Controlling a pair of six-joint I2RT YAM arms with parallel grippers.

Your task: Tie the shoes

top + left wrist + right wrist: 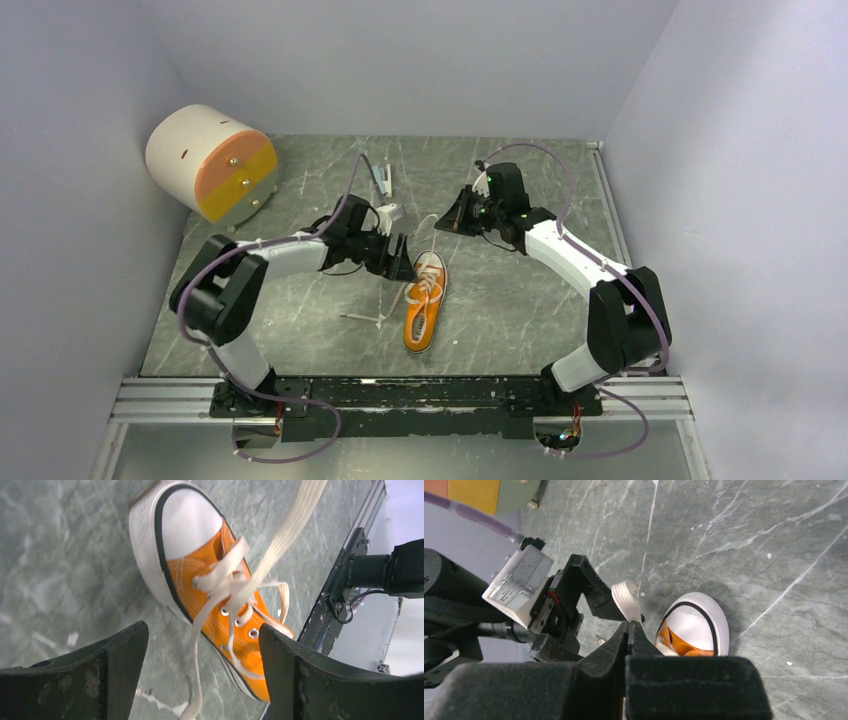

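Seems mid-knot to me: the small orange canvas sneaker with white rubber sole (422, 318) sits mid-table, and the right gripper (630, 628), at its 1 o'clock, is pinched tight on one flat white lace (625, 596). The left gripper (202, 635) hovers at 10 o'clock, jaws wide apart and empty, so next it probably needs the loose lace end (365, 318) trailing toward 8 o'clock.

Left gripper (202, 635) spread wide; right gripper (630, 625) pinched shut; both elbows bent outward.
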